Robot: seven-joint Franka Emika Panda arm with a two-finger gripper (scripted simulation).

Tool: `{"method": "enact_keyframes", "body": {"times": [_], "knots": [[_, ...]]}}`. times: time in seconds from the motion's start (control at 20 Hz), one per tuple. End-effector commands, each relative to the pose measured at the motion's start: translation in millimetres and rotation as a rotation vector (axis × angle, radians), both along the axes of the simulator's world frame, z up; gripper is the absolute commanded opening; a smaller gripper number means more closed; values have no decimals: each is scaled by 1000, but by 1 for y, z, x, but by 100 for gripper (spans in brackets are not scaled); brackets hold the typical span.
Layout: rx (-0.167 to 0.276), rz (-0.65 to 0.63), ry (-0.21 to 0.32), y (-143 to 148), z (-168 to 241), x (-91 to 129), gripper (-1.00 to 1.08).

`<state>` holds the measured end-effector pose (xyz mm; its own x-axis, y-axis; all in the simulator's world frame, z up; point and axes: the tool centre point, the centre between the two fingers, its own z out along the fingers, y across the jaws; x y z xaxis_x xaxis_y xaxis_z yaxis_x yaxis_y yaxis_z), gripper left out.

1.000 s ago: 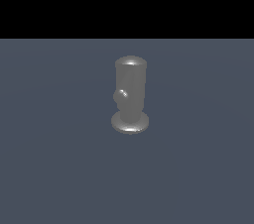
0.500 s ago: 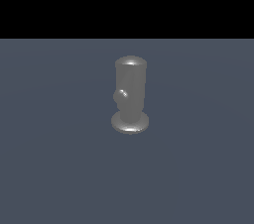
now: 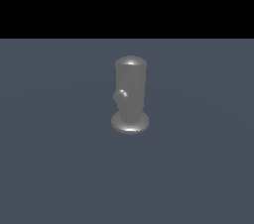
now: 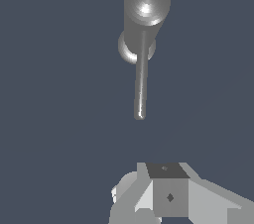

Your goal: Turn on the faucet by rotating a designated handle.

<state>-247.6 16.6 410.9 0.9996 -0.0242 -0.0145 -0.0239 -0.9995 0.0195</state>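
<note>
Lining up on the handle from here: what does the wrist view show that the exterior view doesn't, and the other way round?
Only the wrist view shows the handle at full length, a slim rod ending in a rounded tip, plus part of the gripper, clear of it. Only the exterior view shows the faucet side-on, upright on its flared base, the handle foreshortened to a small knob. Both show the faucet alone on a dark surface.

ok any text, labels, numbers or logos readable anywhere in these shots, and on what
None: no words, numbers, labels or brand marks can be read in either view.
The faucet is plain grey metal with only highlights on it.
The handle is bare too.
The gripper body shows a small dark diamond mark and a dot in the wrist view, but no characters.
The floor is unmarked blue-grey.
</note>
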Motion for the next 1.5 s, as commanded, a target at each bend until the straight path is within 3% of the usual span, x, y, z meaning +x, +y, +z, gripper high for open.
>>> {"method": "enact_keyframes", "body": {"times": [0.0,0.8,1.45], "knots": [[2,-7,-2,4,-21,1,-100],[14,-48,-12,29,-148,13,-100],[19,-60,-15,39,-190,21,-100]]}}
